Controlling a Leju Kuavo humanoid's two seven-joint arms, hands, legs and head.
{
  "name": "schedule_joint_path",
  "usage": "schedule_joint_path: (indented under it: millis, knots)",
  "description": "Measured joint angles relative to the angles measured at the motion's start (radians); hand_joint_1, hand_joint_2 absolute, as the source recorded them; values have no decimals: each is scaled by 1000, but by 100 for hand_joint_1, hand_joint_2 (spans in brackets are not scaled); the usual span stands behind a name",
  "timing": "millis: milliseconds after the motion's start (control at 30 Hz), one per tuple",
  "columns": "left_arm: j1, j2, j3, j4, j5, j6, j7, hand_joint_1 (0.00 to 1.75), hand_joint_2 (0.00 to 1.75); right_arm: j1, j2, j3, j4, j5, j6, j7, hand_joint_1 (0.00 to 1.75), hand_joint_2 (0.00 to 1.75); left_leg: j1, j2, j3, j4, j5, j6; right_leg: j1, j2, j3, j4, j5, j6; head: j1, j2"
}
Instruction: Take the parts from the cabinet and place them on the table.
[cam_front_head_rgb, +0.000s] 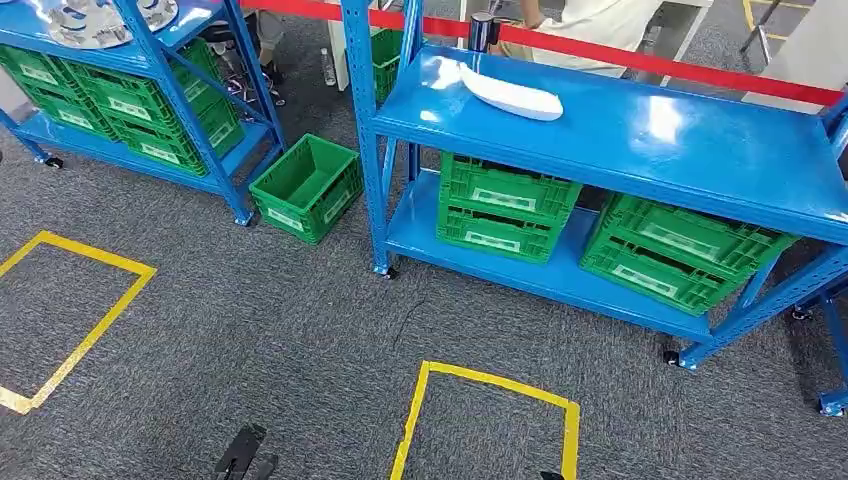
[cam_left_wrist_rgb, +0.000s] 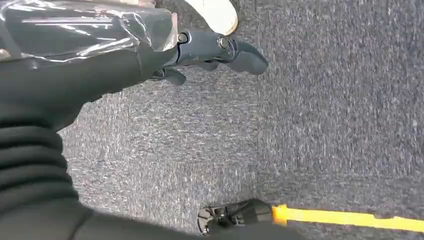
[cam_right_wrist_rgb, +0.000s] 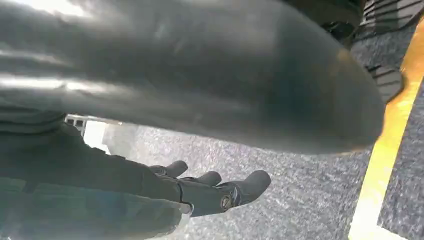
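Both hands, left and right, hang empty, fingers apart; one white part tops the blue shelf.

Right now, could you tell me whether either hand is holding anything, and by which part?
Nothing is held: the left hand and right hand hang over the carpet with fingers extended.

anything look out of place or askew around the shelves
One green crate sits on the carpet between the two blue racks, turned at an angle, while the other crates are stacked on the lower shelves. On the nearer rack, a white part lies alone on the top shelf. Nothing looks spilled or damaged.
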Motion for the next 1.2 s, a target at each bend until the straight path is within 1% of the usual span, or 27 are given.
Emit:
schedule_joint_path:
  millis: [100, 167, 233, 267, 300, 333, 367, 400, 433, 467, 533, 567, 600, 633, 700, 767, 800, 900, 1067, 1133, 1200]
  knots:
    - [-4, 0, -19, 6, 18, 7, -17, 0, 0, -5, -2, 25, 7, 11, -11, 3, 0, 0, 0, 0, 0, 0, 0, 0, 0, 0, 0, 0, 0, 0, 0, 0]
    - [-9, -2, -20, 8, 43, 15, -54, 0, 0, -5, -5, 42, 10, 23, -32, -13, 0, 0, 0, 0, 0, 0, 0, 0, 0, 0, 0, 0, 0, 0, 0, 0]
    - [-15, -4, -8, 6, 90, 12, -139, 0, 0, -3, -8, 60, 13, 33, -61, -59, 0, 0, 0, 0, 0, 0, 0, 0, 0, 0, -1, 0, 0, 0, 0, 0]
    - [-18, -6, 5, -7, 125, -15, -193, 0, 0, -2, -9, 70, 15, 41, -79, -93, 0, 0, 0, 0, 0, 0, 0, 0, 0, 0, -1, 0, 0, 0, 0, 0]
    - [-19, -8, 18, -28, 153, -49, -234, 0, 0, -2, -10, 79, 17, 45, -84, -115, 0, 0, 0, 0, 0, 0, 0, 0, 0, 0, -1, 0, 0, 0, 0, 0]
    - [-21, -8, 32, -61, 169, -94, -273, 0, 0, -2, -11, 87, 19, 45, -82, -127, 0, 0, 0, 0, 0, 0, 1, 0, 0, 0, -1, 0, 0, 0, 0, 0]
    - [-26, -8, 43, -104, 172, -144, -300, 0, 0, -2, -13, 95, 21, 39, -68, -127, 0, 175, 0, -1, 0, 0, 1, 1, 0, -1, -1, 0, 0, 0, 0, 0]
    - [-30, -7, 48, -153, 176, -208, -316, 0, 0, -2, -16, 98, 22, 26, -43, -127, 0, 175, 0, -1, 0, 0, 2, 1, 0, -2, -1, 0, 1, 1, 0, 0]
    - [-33, -3, 51, -220, 179, -305, -333, 0, 0, -2, -20, 98, 23, 8, -4, -128, 0, 175, 0, -1, 0, 0, 2, 1, 0, -2, -1, 0, 1, 1, 0, 0]
    - [-38, 4, 52, -297, 180, -420, -356, 0, 0, -2, -23, 98, 24, -7, 36, -130, 0, 175, 0, -1, 0, 0, 3, 1, 0, -2, 0, 0, 1, 1, 0, 0]
    - [-52, 16, 52, -464, 166, -634, -417, 0, 0, -6, -28, 105, 24, -14, 97, -138, 0, 175, 0, -1, -1, 0, 3, 1, 0, -2, 2, 0, 2, 3, 0, 0]
    - [-58, 17, 52, -546, 163, -700, -435, 0, 0, -11, -29, 109, 24, -14, 113, -140, 0, 175, -1, -1, -1, 0, 3, 1, 0, -1, 2, 0, 3, 3, 0, 0]
    - [-63, 19, 51, -637, 158, -798, -456, 0, 0, -16, -31, 117, 24, -14, 137, -139, 0, 175, -1, 0, 0, 0, 3, 1, 0, -1, 3, 0, 3, 3, 0, 0]
    - [-64, 22, 47, -726, 155, -880, -473, 0, 0, -21, -33, 126, 24, -13, 154, -138, 0, 175, -1, 0, 0, 1, 3, 1, -1, -1, 2, 0, 3, 3, 0, 0]
    - [-67, 29, 27, -889, 156, -1022, -511, 0, 0, -30, -36, 137, 24, -13, 174, -136, 0, 175, -1, -1, 0, 1, 3, 1, -1, -1, 3, 0, 3, 4, 0, 0]
    - [-73, 32, 3, -1023, 178, -1124, -539, 0, 0, -36, -39, 145, 24, -24, 183, -136, 0, 175, -1, -2, 0, 1, 3, 1, -1, -2, 2, 0, 3, 4, 0, 0]
    - [-78, 32, -9, -1079, 188, -1163, -549, 0, 0, -38, -41, 147, 24, -31, 186, -139, 0, 175, -1, -2, 0, 1, 3, 1, -1, -2, 3, 0, 3, 4, 0, 0]
    - [-89, 32, -37, -1186, 204, -1207, -569, 0, 0, -33, -45, 150, 24, -49, 190, -153, 0, 175, 0, -1, 0, 1, 3, 1, 0, -2, 2, 0, 3, 3, 0, 0]
    - [-107, 43, -70, -1265, 203, -1245, -606, 0, 0, -20, -53, 157, 25, -79, 189, -169, 0, 175, -4, -2, 0, 4, 2, 3, -6, -2, 3, -1, 4, 6, 0, 0]
    - [-114, 47, -81, -1277, 200, -1253, -617, 0, 0, -16, -55, 165, 26, -88, 188, -163, 0, 175, -6, -2, 0, 4, 1, 5, -9, -2, 2, -2, 6, 9, 0, 0]
    - [-121, 51, -93, -1286, 202, -1257, -621, 0, 0, -13, -59, 178, 26, -93, 184, -157, 0, 175, -10, -2, -2, 4, 0, 11, -12, -2, 1, -5, 8, 12, 0, 0]
